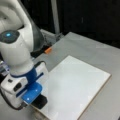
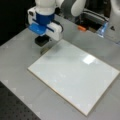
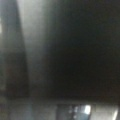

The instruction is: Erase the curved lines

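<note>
Large dark mass fills frame; pale grey band at left; bright glints bottom.

Pretty clearly a robotics lab setup: there's a bare grey metal table with a perforated black breadboard-style surface at its edge, like an optics bench. A white-and-blue robot arm is mounted over it, black curtains or walls behind, and nothing homey anywhere.

Soft blur, board glare — wrist view dark
</note>
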Motion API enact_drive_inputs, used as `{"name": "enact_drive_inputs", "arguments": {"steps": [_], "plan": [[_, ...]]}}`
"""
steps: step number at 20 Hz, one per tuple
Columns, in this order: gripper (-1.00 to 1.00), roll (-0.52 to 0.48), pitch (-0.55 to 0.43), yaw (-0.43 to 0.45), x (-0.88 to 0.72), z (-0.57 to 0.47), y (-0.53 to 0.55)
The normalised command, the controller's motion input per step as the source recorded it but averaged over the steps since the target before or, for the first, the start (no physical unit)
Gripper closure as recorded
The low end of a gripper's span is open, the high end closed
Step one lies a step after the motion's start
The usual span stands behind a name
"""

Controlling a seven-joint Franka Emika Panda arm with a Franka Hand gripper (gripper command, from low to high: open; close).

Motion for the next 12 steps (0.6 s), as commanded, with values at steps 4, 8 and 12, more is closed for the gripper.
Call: {"name": "enact_drive_inputs", "arguments": {"steps": [4, 8, 12], "plan": [[1.0, 0.177, 0.126, 0.122, 0.36, 0.02, -0.27], [1.0, 0.259, 0.098, 0.015, 0.41, -0.15, -0.22], [1.0, 0.262, 0.099, -0.013, 0.42, -0.09, -0.22]]}}
